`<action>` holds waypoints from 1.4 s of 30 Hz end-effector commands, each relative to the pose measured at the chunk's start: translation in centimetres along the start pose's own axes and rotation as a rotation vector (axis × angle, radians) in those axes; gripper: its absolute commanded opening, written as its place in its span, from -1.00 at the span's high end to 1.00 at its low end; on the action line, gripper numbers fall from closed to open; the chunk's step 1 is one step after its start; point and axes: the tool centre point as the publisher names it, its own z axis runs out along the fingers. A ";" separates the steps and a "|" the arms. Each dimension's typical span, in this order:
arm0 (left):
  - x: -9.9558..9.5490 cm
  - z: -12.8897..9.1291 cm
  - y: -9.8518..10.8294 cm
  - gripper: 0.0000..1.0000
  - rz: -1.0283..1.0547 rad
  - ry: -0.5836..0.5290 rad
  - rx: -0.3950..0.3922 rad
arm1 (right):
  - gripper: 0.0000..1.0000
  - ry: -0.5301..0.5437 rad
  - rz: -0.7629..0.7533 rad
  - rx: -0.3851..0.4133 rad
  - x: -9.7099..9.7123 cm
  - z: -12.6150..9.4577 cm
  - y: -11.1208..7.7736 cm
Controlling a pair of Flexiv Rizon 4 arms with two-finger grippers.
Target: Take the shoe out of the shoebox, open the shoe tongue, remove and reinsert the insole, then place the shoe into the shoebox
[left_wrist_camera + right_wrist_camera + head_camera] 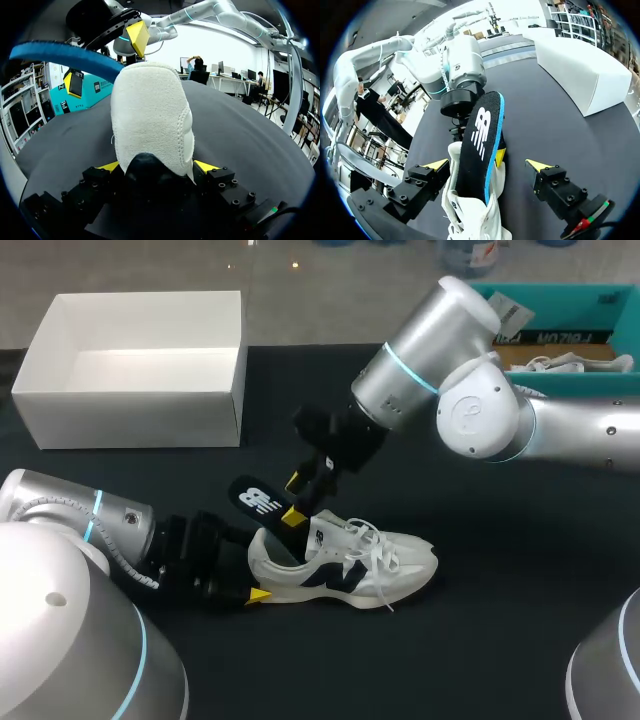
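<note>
A white shoe [345,562] with a dark side mark lies on the black table, toe to the right. My left gripper [257,572] is shut on its heel [150,125], a yellow tip against each side. The black insole [254,498] with a blue edge sticks up and back out of the shoe's opening. My right gripper [293,499] stands open above that opening. The insole [480,142] rises between its wide-apart fingers [438,164], gripped by neither. From the left wrist, the blue insole edge [60,54] passes between the right gripper's [106,60] yellow tips.
The white shoebox [140,418] stands open at the back left, also seen as the shoebox [585,72] beyond the right gripper. A teal box [560,300] sits at the back right behind my right arm [480,415].
</note>
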 end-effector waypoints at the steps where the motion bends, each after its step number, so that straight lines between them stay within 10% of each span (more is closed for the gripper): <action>1: 0.2 0.5 0.5 1.00 -0.001 0.001 -0.002 | -1.00 0.012 0.005 0.010 -0.1 0.2 0.2; 8: 0.2 0.5 0.5 1.00 -0.001 0.001 -0.002 | -1.00 0.007 -0.006 0.009 0.4 0.4 0.2; 11: 0.2 0.5 0.5 1.00 -0.001 0.001 -0.002 | 0.40 0.006 -0.009 -0.003 0.7 0.5 0.2; 14: 0.2 0.5 0.5 1.00 -0.001 0.001 -0.002 | 1.00 0.005 -0.009 -0.014 0.9 0.7 0.0; 42: 0.2 0.5 0.5 1.00 -0.001 0.001 -0.002 | 1.00 -0.028 -0.091 -0.089 0.3 -1.0 2.3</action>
